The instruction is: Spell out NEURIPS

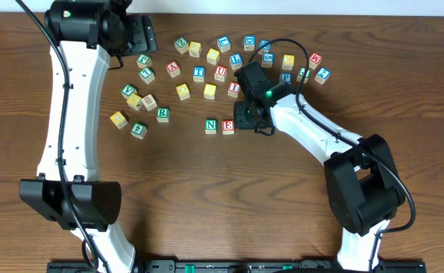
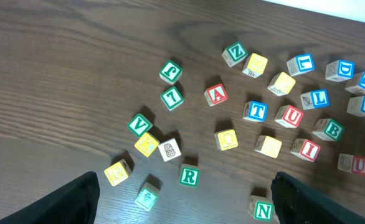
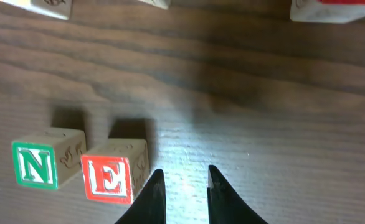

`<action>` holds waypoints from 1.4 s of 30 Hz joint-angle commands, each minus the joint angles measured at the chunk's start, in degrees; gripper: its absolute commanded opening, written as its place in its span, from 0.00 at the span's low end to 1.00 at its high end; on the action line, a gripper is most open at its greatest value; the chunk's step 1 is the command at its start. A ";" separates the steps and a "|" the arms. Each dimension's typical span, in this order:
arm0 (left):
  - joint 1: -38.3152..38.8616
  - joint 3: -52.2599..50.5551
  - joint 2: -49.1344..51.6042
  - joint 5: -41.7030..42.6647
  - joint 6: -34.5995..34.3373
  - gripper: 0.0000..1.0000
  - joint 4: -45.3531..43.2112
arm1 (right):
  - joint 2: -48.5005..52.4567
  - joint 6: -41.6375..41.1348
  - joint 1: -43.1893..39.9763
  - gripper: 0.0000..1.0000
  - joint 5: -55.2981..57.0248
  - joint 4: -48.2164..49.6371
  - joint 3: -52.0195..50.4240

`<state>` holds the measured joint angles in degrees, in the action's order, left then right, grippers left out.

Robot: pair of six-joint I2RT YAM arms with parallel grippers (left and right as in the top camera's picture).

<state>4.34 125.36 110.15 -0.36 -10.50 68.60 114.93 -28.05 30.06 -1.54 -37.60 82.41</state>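
Right gripper (image 3: 184, 173) hangs just beside the E block (image 3: 111, 177), fingers slightly parted, empty; N block (image 3: 42, 163) flanks E. Left gripper (image 2: 184, 196) gapes, idle. I'd stay low, then move left to nudge E towards N.

Overhead: fixed above, straight down, far. Takes in whole worktop (image 1: 207, 197), both arms, all blocks.

Left wrist: held high near the far left of the worktop, tilted obliquely down over the block scatter, middling range. Left fingers (image 2: 70, 202) in the bottom corners.

Right wrist: very near the worktop, steeply down. N (image 3: 36, 165) and E (image 3: 109, 178) large at lower left, right fingers (image 3: 152, 199) at bottom edge.

Overlap: N in all three views. R (image 2: 189, 176) and the scatter in overhead and left wrist. E in overhead and right wrist.
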 commanded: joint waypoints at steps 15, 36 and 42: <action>-0.04 -0.44 0.35 -0.57 -0.09 0.87 0.22 | 3.21 -3.41 -0.42 0.14 -1.75 2.73 -2.58; -0.04 -0.44 0.35 -0.57 -0.09 0.87 0.22 | 3.32 -4.98 1.20 0.13 -6.58 2.21 -2.58; -0.04 -0.44 0.35 -0.57 -0.09 0.87 0.37 | 3.32 -5.16 1.40 0.13 -6.60 2.60 -2.58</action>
<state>4.34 125.36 110.15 -0.36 -10.50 68.71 118.04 -32.34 31.00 -7.97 -35.07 80.07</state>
